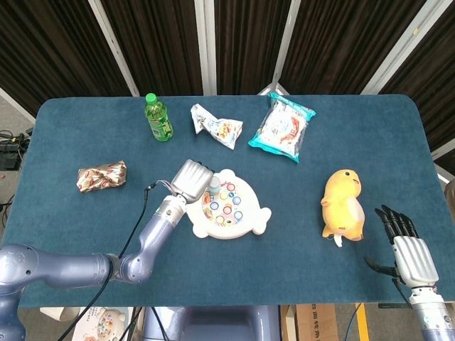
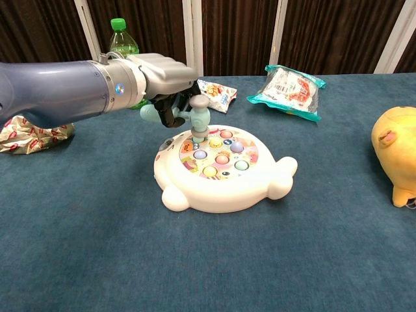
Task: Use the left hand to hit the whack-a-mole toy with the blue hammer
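Note:
The white whack-a-mole toy (image 1: 229,205) (image 2: 221,170) lies at the table's middle, its top covered with coloured buttons. My left hand (image 1: 192,180) (image 2: 162,77) grips the pale blue hammer (image 2: 197,117) by its handle. The hammer's grey head (image 1: 214,186) stands upright with its lower face touching a button at the toy's back left. My right hand (image 1: 408,247) hovers open at the table's front right corner, holding nothing, and shows only in the head view.
A green bottle (image 1: 158,117) (image 2: 121,38), a crumpled snack wrapper (image 1: 217,126) and a teal snack bag (image 1: 282,127) (image 2: 288,91) line the far side. A gold foil packet (image 1: 102,175) (image 2: 32,132) lies left. A yellow plush toy (image 1: 342,204) (image 2: 396,152) sits right.

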Action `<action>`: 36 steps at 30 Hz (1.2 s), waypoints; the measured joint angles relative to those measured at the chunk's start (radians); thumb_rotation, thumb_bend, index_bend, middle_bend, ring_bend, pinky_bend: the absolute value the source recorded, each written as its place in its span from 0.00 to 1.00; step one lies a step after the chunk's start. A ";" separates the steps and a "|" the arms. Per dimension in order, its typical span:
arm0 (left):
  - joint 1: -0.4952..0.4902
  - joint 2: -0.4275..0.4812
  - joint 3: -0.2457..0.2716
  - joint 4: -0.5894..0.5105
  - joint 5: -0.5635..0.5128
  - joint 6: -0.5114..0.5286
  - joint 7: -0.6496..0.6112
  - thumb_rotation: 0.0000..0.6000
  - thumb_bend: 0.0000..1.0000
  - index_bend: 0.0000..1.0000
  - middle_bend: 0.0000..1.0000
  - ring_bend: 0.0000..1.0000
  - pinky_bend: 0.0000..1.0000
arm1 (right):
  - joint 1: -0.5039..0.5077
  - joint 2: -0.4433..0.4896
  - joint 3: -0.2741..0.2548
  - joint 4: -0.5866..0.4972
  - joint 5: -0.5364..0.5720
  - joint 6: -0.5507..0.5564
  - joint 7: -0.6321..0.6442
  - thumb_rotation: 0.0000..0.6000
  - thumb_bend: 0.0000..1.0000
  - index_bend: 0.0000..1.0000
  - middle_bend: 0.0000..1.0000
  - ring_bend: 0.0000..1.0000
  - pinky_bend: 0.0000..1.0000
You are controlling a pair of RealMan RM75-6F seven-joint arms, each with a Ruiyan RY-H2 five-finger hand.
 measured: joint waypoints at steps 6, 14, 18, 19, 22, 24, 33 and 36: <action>-0.007 -0.001 0.021 0.013 -0.019 0.002 0.004 1.00 0.58 0.62 0.47 0.42 0.56 | 0.000 0.002 0.001 -0.002 0.002 0.000 0.004 1.00 0.22 0.00 0.00 0.00 0.00; -0.013 -0.014 0.043 0.032 -0.020 0.003 -0.005 1.00 0.58 0.62 0.47 0.42 0.56 | 0.002 0.003 0.002 -0.006 0.007 -0.007 0.007 1.00 0.22 0.00 0.00 0.00 0.00; -0.016 -0.012 0.039 0.026 -0.010 0.010 -0.017 1.00 0.58 0.62 0.47 0.42 0.56 | 0.002 0.003 0.002 -0.007 0.007 -0.006 0.007 1.00 0.22 0.00 0.00 0.00 0.00; -0.017 -0.010 0.035 0.022 -0.007 0.013 -0.023 1.00 0.58 0.62 0.47 0.42 0.56 | 0.002 0.003 0.002 -0.007 0.007 -0.006 0.007 1.00 0.22 0.00 0.00 0.00 0.00; -0.019 -0.004 0.019 0.008 0.001 0.023 -0.041 1.00 0.58 0.62 0.47 0.42 0.56 | 0.002 0.003 0.002 -0.008 0.008 -0.006 0.008 1.00 0.22 0.00 0.00 0.00 0.00; -0.022 0.000 0.007 -0.006 0.005 0.029 -0.051 1.00 0.58 0.62 0.47 0.42 0.56 | 0.002 0.004 0.003 -0.009 0.009 -0.008 0.009 1.00 0.22 0.00 0.00 0.00 0.00; -0.044 -0.001 0.000 -0.028 -0.012 0.037 -0.049 1.00 0.58 0.62 0.47 0.42 0.56 | 0.003 0.004 0.002 -0.011 0.008 -0.009 0.009 1.00 0.22 0.00 0.00 0.00 0.00; -0.049 -0.011 0.008 -0.021 -0.019 0.035 -0.044 1.00 0.58 0.62 0.47 0.42 0.56 | 0.003 0.004 0.003 -0.012 0.009 -0.010 0.010 1.00 0.22 0.00 0.00 0.00 0.00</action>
